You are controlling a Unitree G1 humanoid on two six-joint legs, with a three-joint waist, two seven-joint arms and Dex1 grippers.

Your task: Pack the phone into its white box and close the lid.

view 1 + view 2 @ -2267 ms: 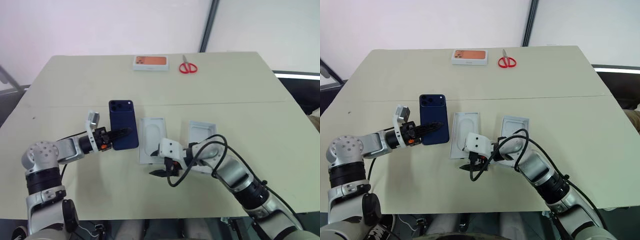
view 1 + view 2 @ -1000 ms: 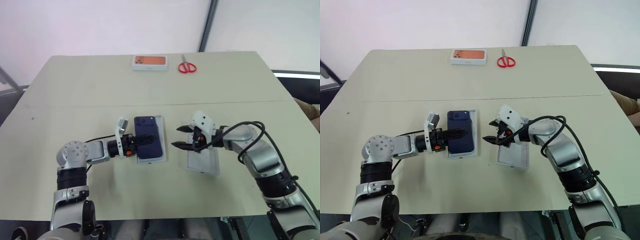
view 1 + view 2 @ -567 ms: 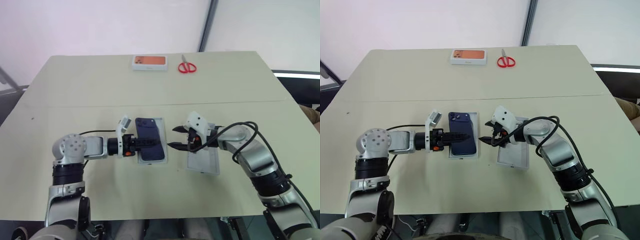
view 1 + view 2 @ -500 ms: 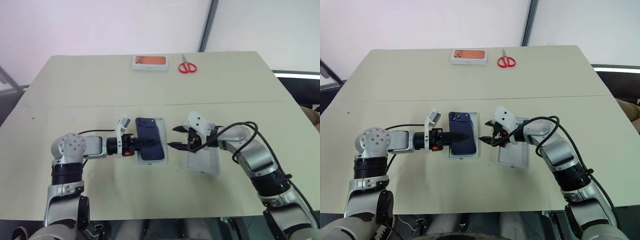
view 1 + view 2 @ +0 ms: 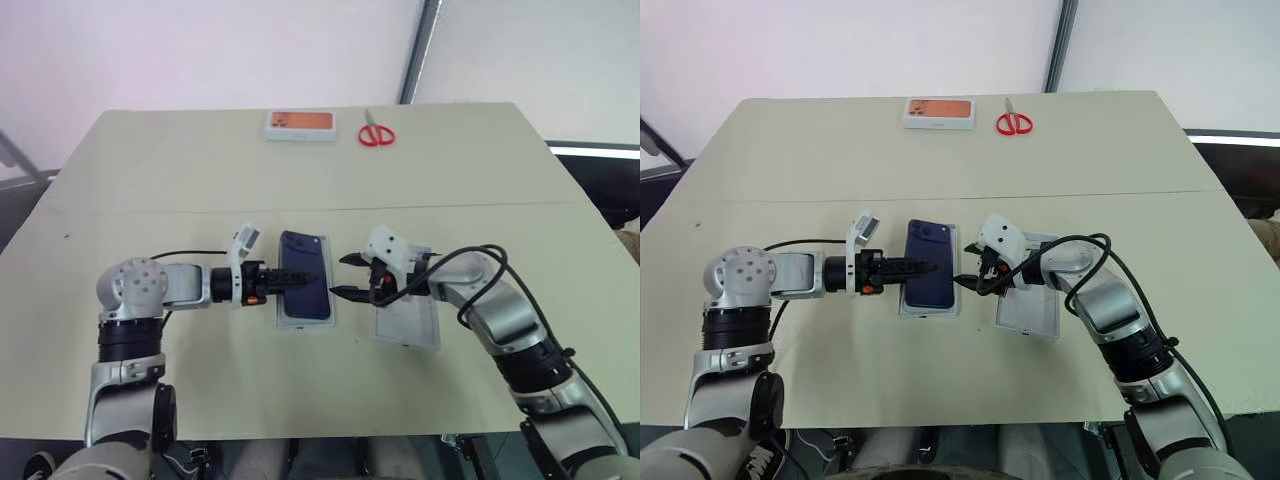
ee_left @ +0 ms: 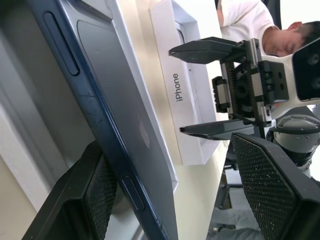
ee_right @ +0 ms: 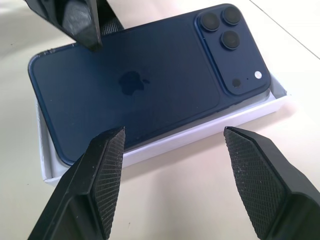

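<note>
The step in hand is seating the phone [image 5: 304, 277] in the white box [image 5: 305, 320]; closing the lid is not yet begun. Just below the centre of the head views, the left gripper [image 5: 290, 281] reaches in from the left with its black fingers spread wide across the phone's back, one finger under its near edge in the left wrist view, so the phone appears propped at a slight tilt rather than lying flat; it is not gripped. The right gripper [image 5: 343, 277] faces it from the right, fingers wide and empty, just beside the box's right rim. The phone is a slim, glossy navy slab with rounded corners and a raised three-lens camera cluster at its far corner. The white box is a shallow matte cardboard tray with a thin rim. Right of it lies the lid [image 5: 407, 325], a white cardboard rectangle of the same size, flat on the beige table [image 5: 150, 180]. The next move probably calls for lowering the phone level into the tray, then taking up the lid. At the far edge, upper centre of the frame, lie a white box with an orange picture [image 5: 300, 124] and red-handled scissors [image 5: 376, 132].
</note>
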